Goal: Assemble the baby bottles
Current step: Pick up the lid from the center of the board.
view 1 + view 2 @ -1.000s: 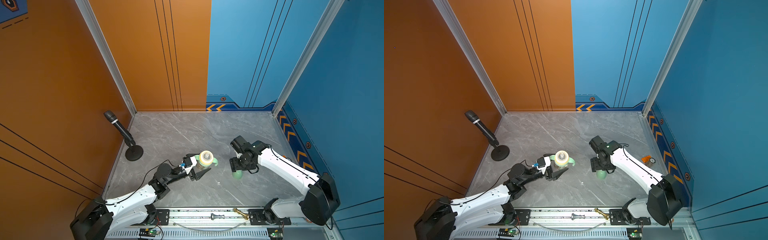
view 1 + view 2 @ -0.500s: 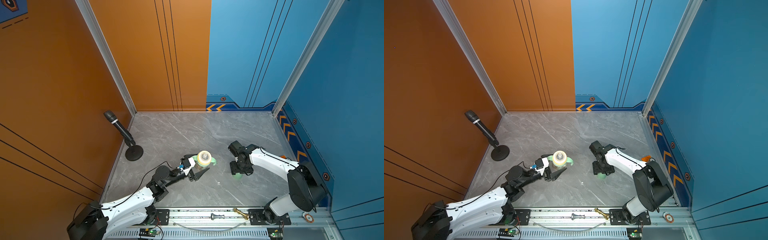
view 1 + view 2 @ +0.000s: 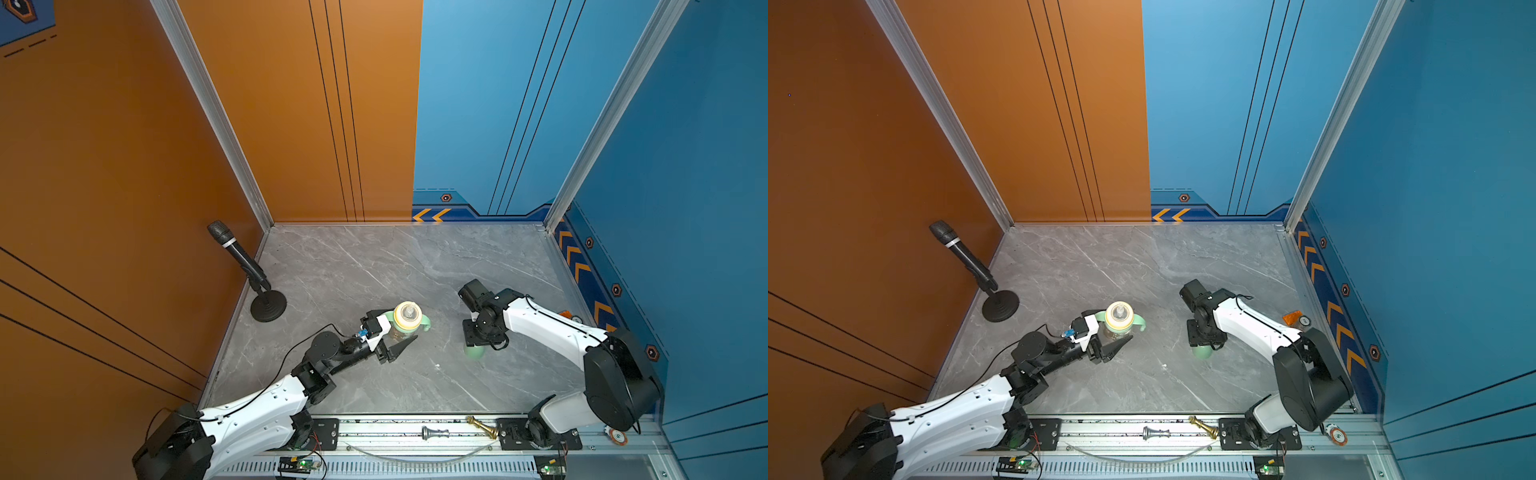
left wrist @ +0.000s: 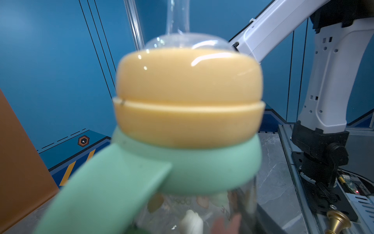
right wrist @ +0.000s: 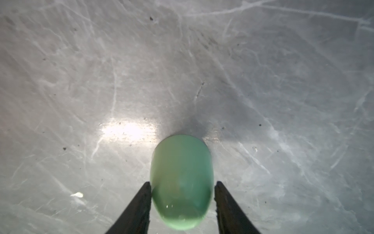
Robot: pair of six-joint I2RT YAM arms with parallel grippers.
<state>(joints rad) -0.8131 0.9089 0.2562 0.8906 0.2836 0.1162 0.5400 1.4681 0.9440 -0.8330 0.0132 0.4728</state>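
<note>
Right wrist: right fingers [image 5: 141, 206] narrowed around the glossy mint-green dome cap [image 5: 182, 182] lying on the desk [image 5: 263, 81], grip uncertain; wider a second ago. Well apart from it, left fingers [image 3: 401, 347] clamp the yellow-collared amber bottle [image 3: 400, 333].

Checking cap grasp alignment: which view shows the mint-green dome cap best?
Right wrist view: the dome cap sits close and whole between both fingers. Both top views show only a green sliver of it. The left wrist view misses it.

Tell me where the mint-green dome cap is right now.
In a top view the dome cap rests on the table under the right gripper, between its fingers, right of the bottle.
</note>
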